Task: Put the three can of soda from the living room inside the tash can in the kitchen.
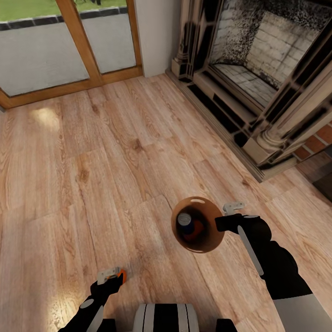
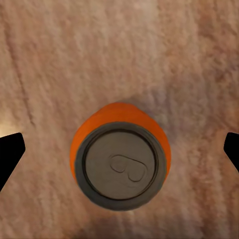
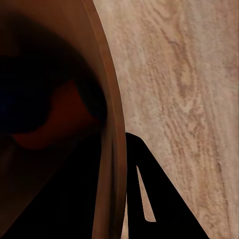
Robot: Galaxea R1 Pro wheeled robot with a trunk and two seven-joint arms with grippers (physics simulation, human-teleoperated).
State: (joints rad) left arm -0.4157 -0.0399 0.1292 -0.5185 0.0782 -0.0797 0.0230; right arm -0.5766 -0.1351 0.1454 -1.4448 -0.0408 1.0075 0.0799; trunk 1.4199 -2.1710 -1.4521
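The right hand (image 1: 220, 224) is closed on the rim of the bin (image 1: 207, 240), held above the wood floor (image 1: 115, 175) with a blue can (image 1: 185, 222) and an orange can (image 1: 199, 228) inside, while the left hand (image 1: 113, 275) is open around another orange can (image 2: 120, 155).

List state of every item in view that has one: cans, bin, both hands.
bin: carried above the floor, right hand shut on its rim, open top up
blue can: inside the bin
orange can in bin: inside, beside the blue one
third orange can: between the left hand's open fingers, grey top facing the wrist camera
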